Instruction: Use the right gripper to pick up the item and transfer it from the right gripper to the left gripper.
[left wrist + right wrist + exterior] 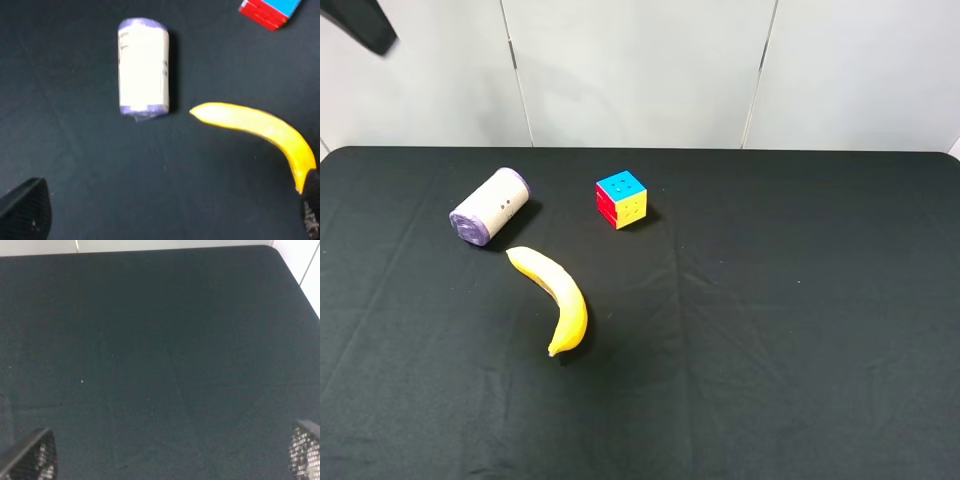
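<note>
The item (pixel 490 207), a small canister with a cream label and purple ends, lies on its side at the left of the black table, far from both grippers. It also shows in the left wrist view (pixel 143 67). My left gripper (pixel 167 220) is open and empty, hanging above the table with the item and banana below it; only its two fingertips (pixel 25 210) show. My right gripper (pixel 167 460) is open and empty over bare black cloth, with its fingertips (pixel 30 457) at the frame edges. Only the left gripper's claws show in the exterior view.
A yellow banana (pixel 555 297) lies just in front of the item, also in the left wrist view (pixel 260 127). A multicoloured puzzle cube (pixel 621 199) stands to the item's right. A black arm part (pixel 360 25) shows at the top left. The table's back right corner (pixel 270 247) meets a white wall.
</note>
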Available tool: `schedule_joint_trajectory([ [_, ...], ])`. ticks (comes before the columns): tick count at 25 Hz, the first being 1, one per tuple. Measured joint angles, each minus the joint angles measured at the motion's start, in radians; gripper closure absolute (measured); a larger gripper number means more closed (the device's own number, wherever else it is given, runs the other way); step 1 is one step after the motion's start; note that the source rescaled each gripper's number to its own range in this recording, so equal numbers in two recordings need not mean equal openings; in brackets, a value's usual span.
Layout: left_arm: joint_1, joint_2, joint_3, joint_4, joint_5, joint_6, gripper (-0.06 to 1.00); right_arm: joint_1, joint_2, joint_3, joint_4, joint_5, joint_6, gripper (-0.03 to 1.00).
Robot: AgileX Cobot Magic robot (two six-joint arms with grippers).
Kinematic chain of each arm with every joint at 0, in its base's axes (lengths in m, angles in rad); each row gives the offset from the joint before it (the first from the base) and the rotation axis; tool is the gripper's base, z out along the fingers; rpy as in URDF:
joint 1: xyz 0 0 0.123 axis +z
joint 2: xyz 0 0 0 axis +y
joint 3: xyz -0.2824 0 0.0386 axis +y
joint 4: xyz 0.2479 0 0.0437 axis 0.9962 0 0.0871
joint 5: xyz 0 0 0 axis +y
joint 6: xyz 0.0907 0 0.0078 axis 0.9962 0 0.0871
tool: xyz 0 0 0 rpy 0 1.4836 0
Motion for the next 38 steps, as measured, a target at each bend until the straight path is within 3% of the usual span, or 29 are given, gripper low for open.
schedule_joint_trajectory([
  [14,0.000,-0.326,0.062,0.001,0.001,-0.108,-0.05,0.000,0.000,0.000,0.000,0.000,0.000,-0.03],
  [25,0.000,-0.734,0.451,0.001,0.001,-0.128,-0.05,0.000,0.000,0.000,0.000,0.000,0.000,-0.03],
  [31,0.000,-1.057,0.688,-0.026,0.001,-0.221,-0.06,0.000,0.000,0.000,0.000,0.000,0.000,-0.03],
  [34,0.000,-1.182,0.754,-0.002,0.001,-0.224,-0.06,0.000,0.000,0.000,0.000,0.000,0.000,-0.03],
  [38,0.000,-1.283,0.843,0.088,-0.001,-0.227,-0.06,0.000,0.000,0.000,0.000,0.000,0.000,-0.03],
])
